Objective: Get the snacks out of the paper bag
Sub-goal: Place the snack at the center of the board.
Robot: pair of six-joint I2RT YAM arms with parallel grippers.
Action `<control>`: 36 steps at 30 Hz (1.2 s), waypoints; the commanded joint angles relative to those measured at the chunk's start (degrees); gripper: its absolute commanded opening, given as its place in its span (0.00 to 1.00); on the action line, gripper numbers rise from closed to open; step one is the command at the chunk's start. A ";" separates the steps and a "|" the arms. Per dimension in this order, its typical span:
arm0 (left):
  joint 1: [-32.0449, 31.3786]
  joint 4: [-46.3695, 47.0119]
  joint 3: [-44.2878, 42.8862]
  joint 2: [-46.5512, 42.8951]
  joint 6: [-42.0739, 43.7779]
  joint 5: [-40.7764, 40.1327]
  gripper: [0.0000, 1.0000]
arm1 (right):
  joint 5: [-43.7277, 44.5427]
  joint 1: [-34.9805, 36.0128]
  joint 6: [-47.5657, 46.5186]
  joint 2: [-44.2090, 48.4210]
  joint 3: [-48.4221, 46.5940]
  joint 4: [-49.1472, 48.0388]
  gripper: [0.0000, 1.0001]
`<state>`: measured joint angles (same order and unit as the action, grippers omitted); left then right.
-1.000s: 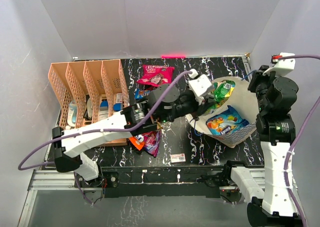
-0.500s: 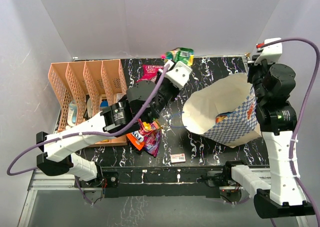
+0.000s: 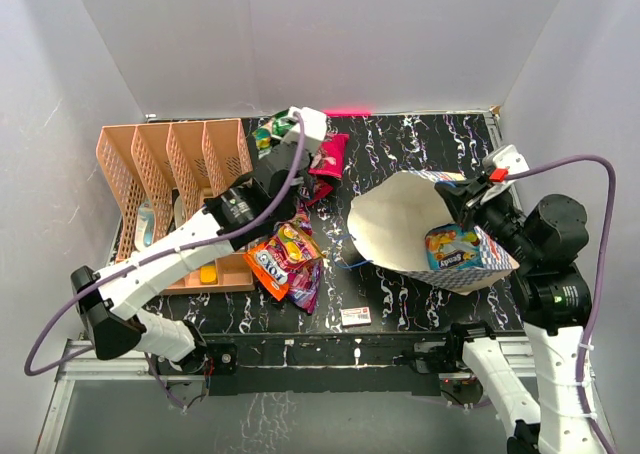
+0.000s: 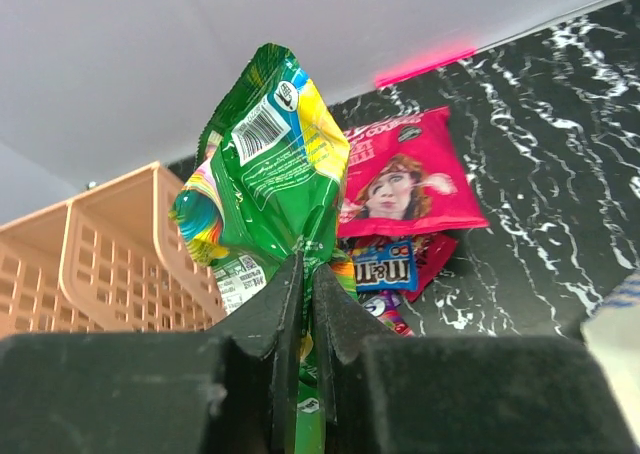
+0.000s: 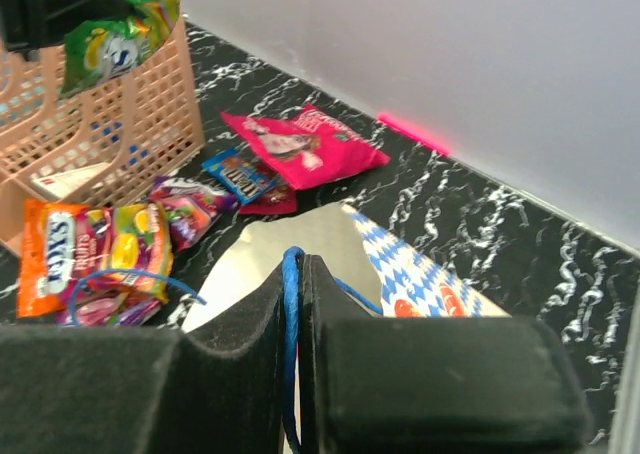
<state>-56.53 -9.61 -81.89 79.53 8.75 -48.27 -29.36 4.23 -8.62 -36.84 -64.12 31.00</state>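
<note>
My left gripper (image 3: 287,134) (image 4: 308,272) is shut on the lower edge of a green snack packet (image 3: 266,135) (image 4: 275,159), held in the air by the back end of the rack. The same packet (image 5: 118,29) shows at the top left of the right wrist view. My right gripper (image 3: 458,192) (image 5: 301,270) is shut on the blue cord handle (image 5: 290,304) of the checkered paper bag (image 3: 395,229) (image 5: 425,279), which lies tilted with its mouth to the left. A blue packet (image 3: 452,246) shows inside. On the table lie a pink packet (image 3: 329,158) (image 5: 305,142), an orange one (image 3: 278,261) (image 5: 70,242) and small blue and purple ones (image 4: 382,270).
The peach-orange divider rack (image 3: 165,169) (image 4: 95,259) stands at the left with small items in its slots. A small white flat box (image 3: 355,316) lies near the front edge. White walls close in the back and both sides of the black marbled table (image 3: 420,139).
My left arm has carried the green packet away from the bag and swung it left to the back of the rack. My right arm has moved left and toward the front, tipping the bag's mouth leftward.
</note>
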 commanded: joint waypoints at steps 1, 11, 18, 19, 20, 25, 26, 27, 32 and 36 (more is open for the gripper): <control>4.09 -3.86 1.03 -2.88 -9.91 2.92 0.00 | -4.10 0.40 7.23 2.27 0.50 3.90 0.08; 7.81 -10.79 1.70 9.33 -14.90 6.29 0.00 | 1.46 0.43 11.50 16.30 2.21 11.70 0.08; 8.86 -14.94 -0.29 16.30 -16.77 9.29 0.00 | 15.82 0.53 17.43 21.62 3.28 10.18 0.08; 8.99 -15.41 -0.22 16.93 -17.37 9.56 0.00 | 16.29 0.56 17.89 21.14 3.02 10.60 0.08; 9.09 -16.00 -0.15 17.44 -17.94 9.96 0.00 | 16.83 0.60 18.80 20.81 2.88 10.74 0.08; 9.79 -16.50 1.49 19.79 -19.13 11.70 0.00 | 15.19 0.54 22.75 20.68 4.22 10.45 0.08; 9.96 -16.97 1.36 20.46 -19.50 12.01 0.00 | 14.80 0.59 23.36 21.00 4.65 10.29 0.08; 10.18 -17.44 1.23 21.06 -19.56 12.36 0.00 | 14.70 0.57 23.87 21.35 5.04 10.15 0.08; 10.56 -18.21 0.33 24.12 -18.92 12.31 0.00 | 14.83 0.53 24.02 21.96 5.04 9.45 0.08; 10.83 -20.42 -1.88 24.71 -19.03 14.50 0.23 | 14.98 0.58 23.47 20.52 3.66 10.07 0.08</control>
<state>-46.04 -26.85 -80.49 104.79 -9.65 -35.86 -14.87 4.49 14.13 -15.62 -58.39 43.94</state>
